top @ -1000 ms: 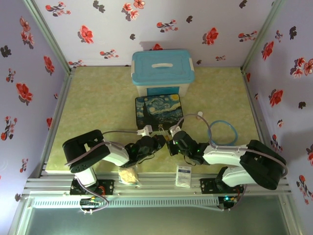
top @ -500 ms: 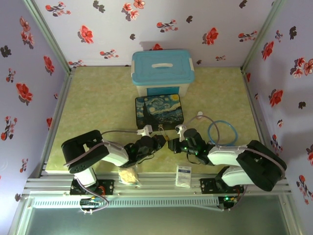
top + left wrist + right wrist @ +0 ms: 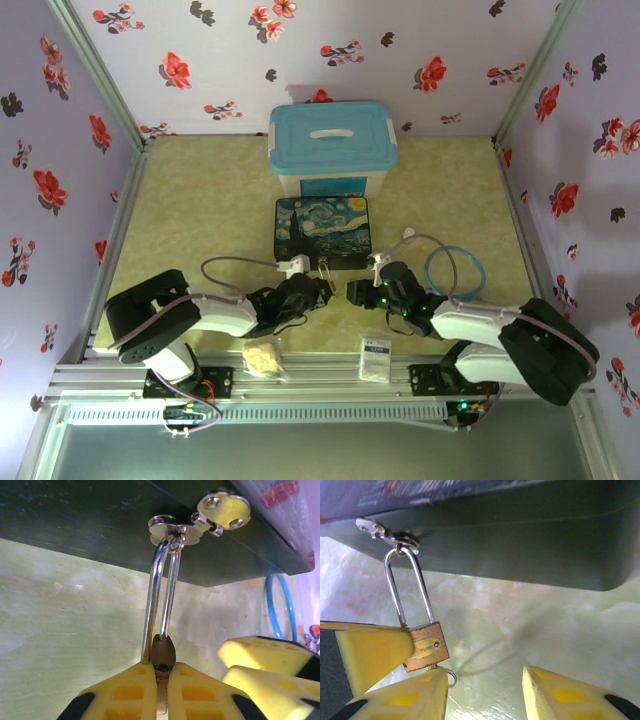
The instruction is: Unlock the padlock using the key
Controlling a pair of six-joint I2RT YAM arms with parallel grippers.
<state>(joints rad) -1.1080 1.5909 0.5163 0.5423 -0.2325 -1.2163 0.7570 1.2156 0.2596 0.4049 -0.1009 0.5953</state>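
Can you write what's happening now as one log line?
left gripper: shut on small brass padlock | right gripper: open, empty | silver shackle: hooked through hasp of dark painted box

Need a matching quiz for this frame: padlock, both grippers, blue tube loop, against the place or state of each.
Things:
1. padlock
2. left gripper
3. right gripper
4. blue tube loop

Place or state:
A. jaws apart, nothing between them
B. lying on the table, right of the painted box
C. hooked through the box's hasp
D. shut on the padlock's body

Pairs: 1-C, 2-D, 3-A, 4-B
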